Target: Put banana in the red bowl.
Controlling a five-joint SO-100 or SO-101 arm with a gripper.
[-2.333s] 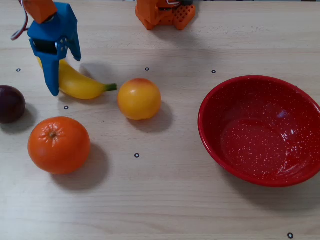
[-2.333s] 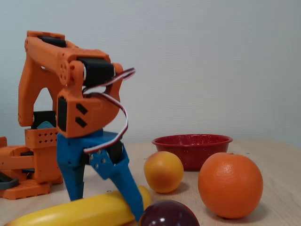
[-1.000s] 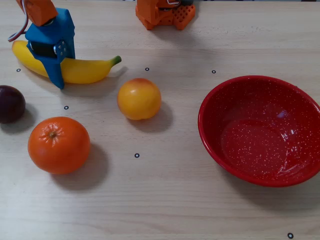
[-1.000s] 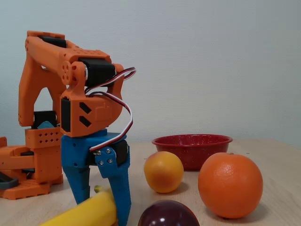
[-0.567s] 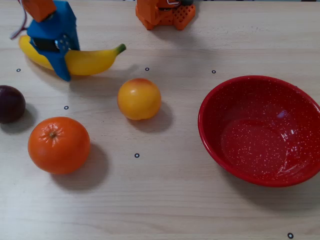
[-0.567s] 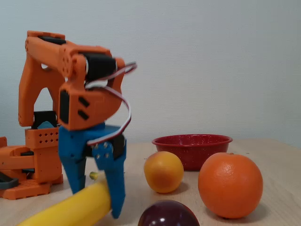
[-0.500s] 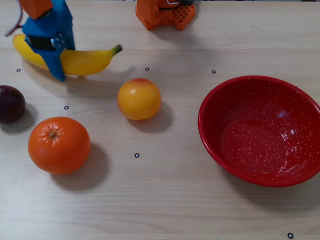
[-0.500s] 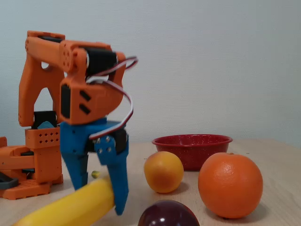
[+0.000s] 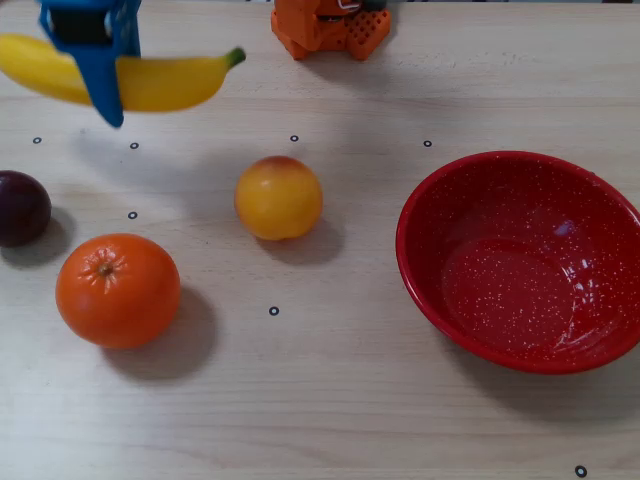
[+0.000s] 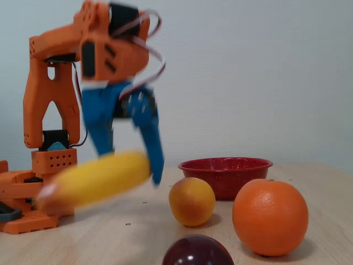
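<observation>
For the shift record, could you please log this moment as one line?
phase: carry | gripper: shut on banana, lifted | red bowl: empty | banana not yet over bowl

banana motion-blurred in fixed view, left end cut off overhead, plum cropped below

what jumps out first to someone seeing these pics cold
First the yellow banana, clamped in the blue end effector and lifted clear of the table, at the top left of the overhead view. Next the glossy red bowl, speckled white and empty, at the right of that view. Between them sits a yellow-orange fruit, with an orange and a dark plum at the left.
</observation>
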